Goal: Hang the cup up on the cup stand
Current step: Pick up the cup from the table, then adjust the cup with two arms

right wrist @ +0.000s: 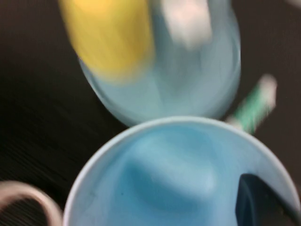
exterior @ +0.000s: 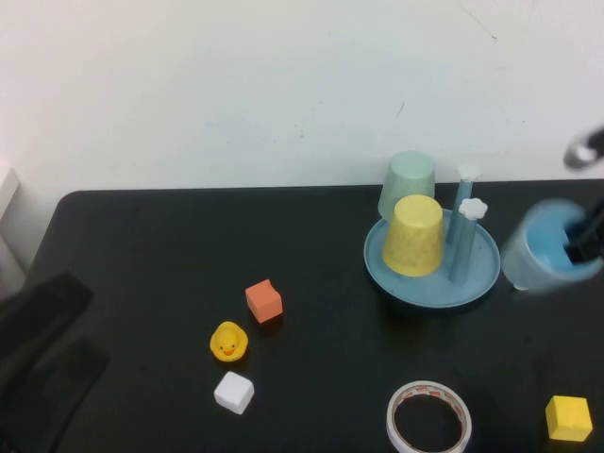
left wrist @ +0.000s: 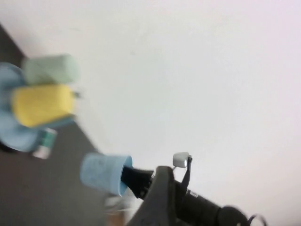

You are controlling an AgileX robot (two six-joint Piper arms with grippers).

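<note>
High view, nearest first: a tape roll [exterior: 429, 418] and a yellow block [exterior: 569, 418] lie at the desk's [exterior: 142, 264] near edge, then a white cube [exterior: 234, 392], rubber duck [exterior: 228, 342] and orange block [exterior: 264, 301]. The left pincer [exterior: 42, 330] sits low at the left; it is open, though how far cannot be told. Farther right, the right pincer [exterior: 580, 247] grips the cup [exterior: 547, 247] by its rim, one finger inside, mouth tilted up toward the camera, just beside the cup stand [exterior: 477, 283]. There a yellow cup [exterior: 414, 236] and pale green cup [exterior: 408, 184] sit upside down beside two bare pegs [exterior: 466, 226].
</note>
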